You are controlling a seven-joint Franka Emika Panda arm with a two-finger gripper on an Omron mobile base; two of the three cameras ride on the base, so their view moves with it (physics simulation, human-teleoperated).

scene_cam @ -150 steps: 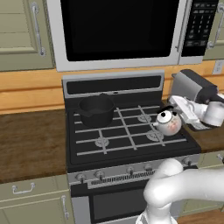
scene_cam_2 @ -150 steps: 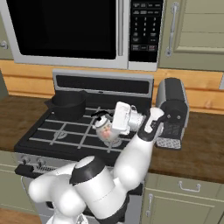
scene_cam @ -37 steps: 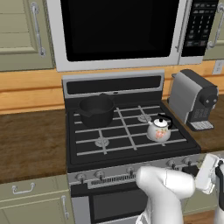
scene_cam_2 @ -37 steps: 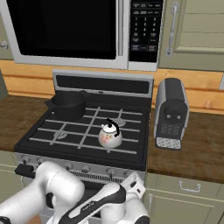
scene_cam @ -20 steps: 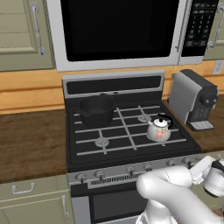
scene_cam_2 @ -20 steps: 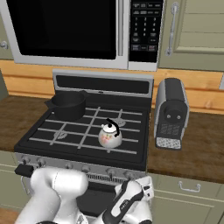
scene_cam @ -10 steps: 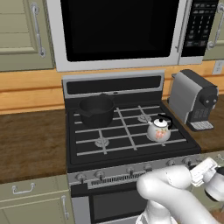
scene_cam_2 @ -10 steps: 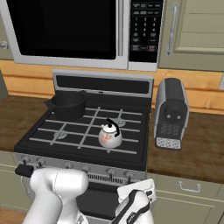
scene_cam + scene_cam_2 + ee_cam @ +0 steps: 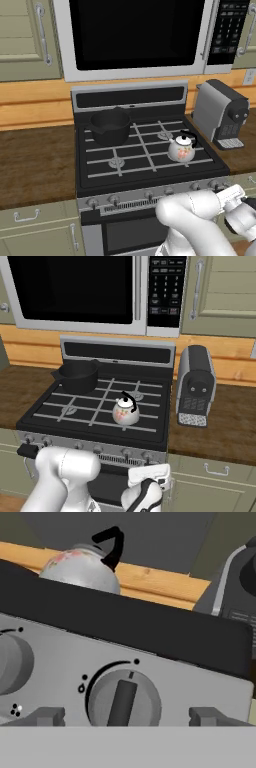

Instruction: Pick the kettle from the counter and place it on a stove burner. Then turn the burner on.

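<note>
Your kettle [image 9: 181,148] sits upright on the front right stove burner [image 9: 126,417], right of the black pot [image 9: 110,126] and well apart from it. Your pincer [image 9: 125,714] hangs low before the stove's front panel, fingertips [image 9: 47,715] spread wide either side of a knob [image 9: 124,698], gripping nothing.

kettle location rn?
The kettle sits on the stove's front right burner in both base views, left of the coffee machine and diagonally across from the black pot.
</note>
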